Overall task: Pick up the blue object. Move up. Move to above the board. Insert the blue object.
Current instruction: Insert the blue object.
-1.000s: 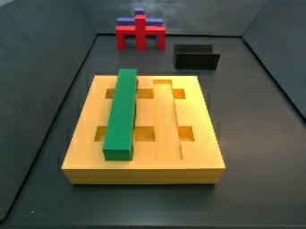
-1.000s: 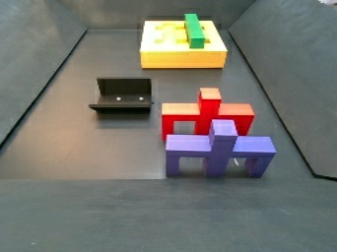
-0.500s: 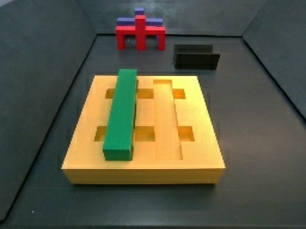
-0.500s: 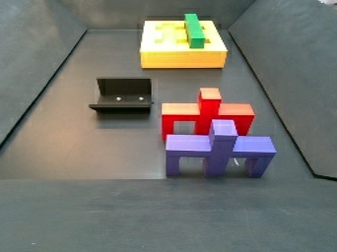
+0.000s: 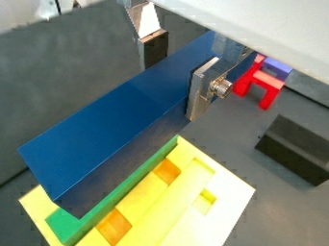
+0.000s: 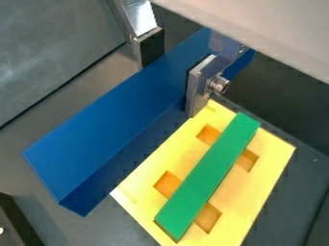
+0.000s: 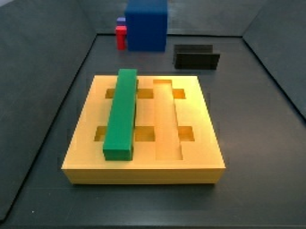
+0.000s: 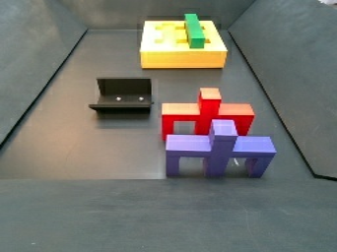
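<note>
While the claw (image 5: 174,67) shows only in both wrist views, its two flat silver fingers (image 6: 202,84) press on the long sides of the blue object (image 5: 122,125), so it is closed on this bar and carries it in the air. The blue object is long, smooth and plain, with sharp edges. In a side view its end (image 7: 146,26) hangs high up, nearer the camera than the red stand, hiding most of that stand (image 7: 121,34).

Under the bar lies the surface (image 7: 48,134), a dark grey matte floor with low dark walls around it.

On the surface the board rests flat, a yellow-orange block with long grooves and small rectangular cut-outs. In its left groove lies the green bar (image 7: 121,113), lengthwise and matte. The other grooves and cut-outs look free.

Beyond the board, to the right, stands a small black box (image 7: 198,57), well apart from it. In a side view a purple block stand (image 8: 219,153) is just beside the red stand (image 8: 206,113).
</note>
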Robot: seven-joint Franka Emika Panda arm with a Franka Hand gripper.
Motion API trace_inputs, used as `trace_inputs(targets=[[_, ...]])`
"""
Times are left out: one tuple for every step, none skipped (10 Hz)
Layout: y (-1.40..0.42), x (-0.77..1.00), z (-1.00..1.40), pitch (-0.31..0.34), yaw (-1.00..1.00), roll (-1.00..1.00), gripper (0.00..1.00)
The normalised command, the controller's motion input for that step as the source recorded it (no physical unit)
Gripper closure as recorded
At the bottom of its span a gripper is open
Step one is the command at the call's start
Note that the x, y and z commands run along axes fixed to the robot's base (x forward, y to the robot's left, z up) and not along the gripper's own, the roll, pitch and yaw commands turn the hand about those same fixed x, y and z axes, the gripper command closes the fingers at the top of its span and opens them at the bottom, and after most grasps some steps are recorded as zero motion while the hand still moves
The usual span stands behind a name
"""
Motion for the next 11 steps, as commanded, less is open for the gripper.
trace_inputs(targets=[[-0.16,0.04,-0.81,-0.17,0.0,0.15,1.0],[-0.11,0.07,-0.88,-0.184,0.03,0.0,1.0],[-0.04,0.22,-0.92,-0.137,0.09,-0.05,1.0],[-0.06,0.21,-0.83,-0.144,0.05,-0.1,1.0],[0.0,0.17,-0.67,-0.22,0.03,-0.15,1.0],[0.0,0.1,-0.75,-0.189,0.0,-0.12,1.0],[-0.12,0.07,-0.88,-0.093,0.0,-0.09,1.0],[-0.19,0.05,-0.99,-0.137,0.01,0.0,1.0],[-0.21,0.07,-0.95,-0.147,0.01,0.05,1.0],[-0.17,0.09,-0.88,-0.109,0.0,0.11,1.0],[-0.03,0.06,-0.68,-0.047,0.07,0.22,1.0]])
